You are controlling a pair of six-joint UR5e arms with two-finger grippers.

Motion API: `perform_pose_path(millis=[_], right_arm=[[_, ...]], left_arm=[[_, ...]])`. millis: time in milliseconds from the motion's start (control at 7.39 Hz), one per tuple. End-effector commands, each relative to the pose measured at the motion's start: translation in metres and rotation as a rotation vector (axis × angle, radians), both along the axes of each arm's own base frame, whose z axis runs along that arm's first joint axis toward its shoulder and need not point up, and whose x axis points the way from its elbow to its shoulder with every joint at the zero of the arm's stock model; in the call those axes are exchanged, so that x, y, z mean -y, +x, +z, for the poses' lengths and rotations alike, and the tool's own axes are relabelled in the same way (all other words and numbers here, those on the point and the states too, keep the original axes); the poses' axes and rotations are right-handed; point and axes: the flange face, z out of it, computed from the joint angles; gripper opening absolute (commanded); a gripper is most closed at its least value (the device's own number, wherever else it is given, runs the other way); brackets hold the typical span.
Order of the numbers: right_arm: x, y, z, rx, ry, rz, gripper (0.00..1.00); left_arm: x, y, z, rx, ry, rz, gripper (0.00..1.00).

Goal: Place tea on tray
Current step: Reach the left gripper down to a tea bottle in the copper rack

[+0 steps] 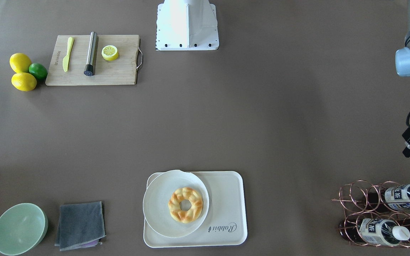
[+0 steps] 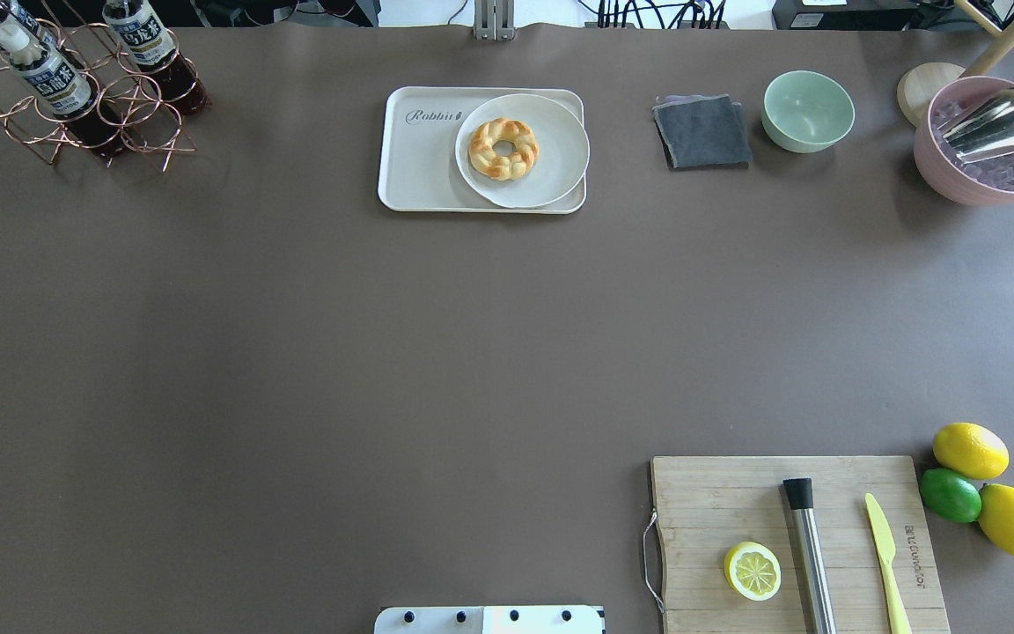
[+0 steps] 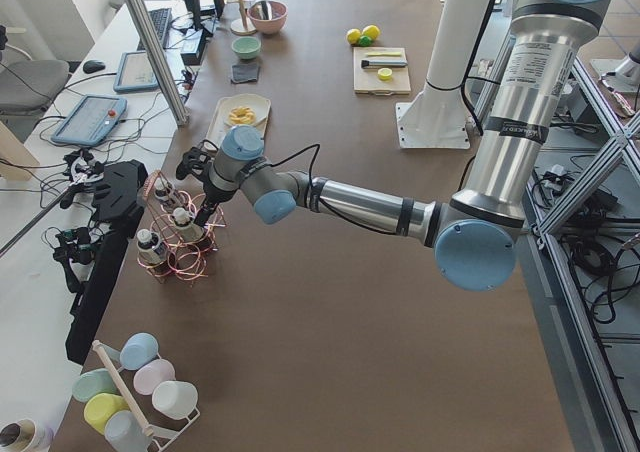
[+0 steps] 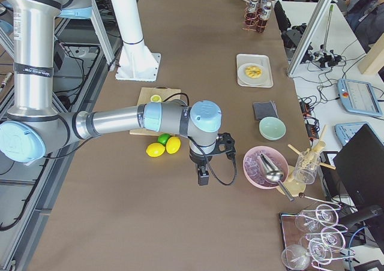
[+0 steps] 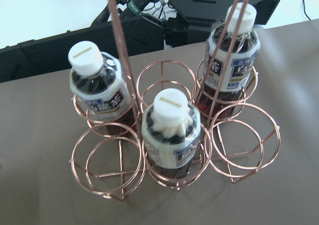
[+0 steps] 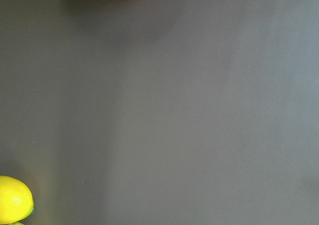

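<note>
Three alike tea bottles are seen standing upright in a copper wire rack [image 5: 219,121] at the far left corner of the brown surface [image 2: 296,352]. In the left wrist view one tea bottle [image 5: 172,135] is centred. It is small and made of clear plastic, filled with dark brown liquid and closed with a white screw cap. A white and dark-blue label printed with characters is wrapped round it. The other two bottles [image 5: 97,93] are held in rings behind it, one on either side.

The cream-white tray [image 2: 419,172] is laid well apart from the rack, along the same far edge. A round white plate [image 2: 551,172] carrying a braided pastry ring [image 2: 503,148] is set on the tray's right part, and the end with the grey script is left bare.

The left claw [image 3: 206,214] is hung just above the rack; whether it is released or clenched cannot be told. The right claw [image 4: 203,178] is held over bare surface near the lemons [image 4: 165,147], and its state cannot be told either.
</note>
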Motion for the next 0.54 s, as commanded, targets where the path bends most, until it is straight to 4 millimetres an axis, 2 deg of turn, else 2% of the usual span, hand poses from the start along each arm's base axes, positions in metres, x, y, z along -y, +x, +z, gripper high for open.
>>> perform_pose_path(millis=[0, 406], right_arm=[[0.000, 0.000, 0.001, 0.000, -0.004, 0.001, 1.00], [-0.001, 0.000, -0.001, 0.000, 0.002, 0.001, 1.00]], left_arm=[[0.020, 0.013, -0.009, 0.022, 0.022, -0.038, 0.97], [0.059, 0.020, -0.007, 0.032, -0.024, -0.101, 0.95]])
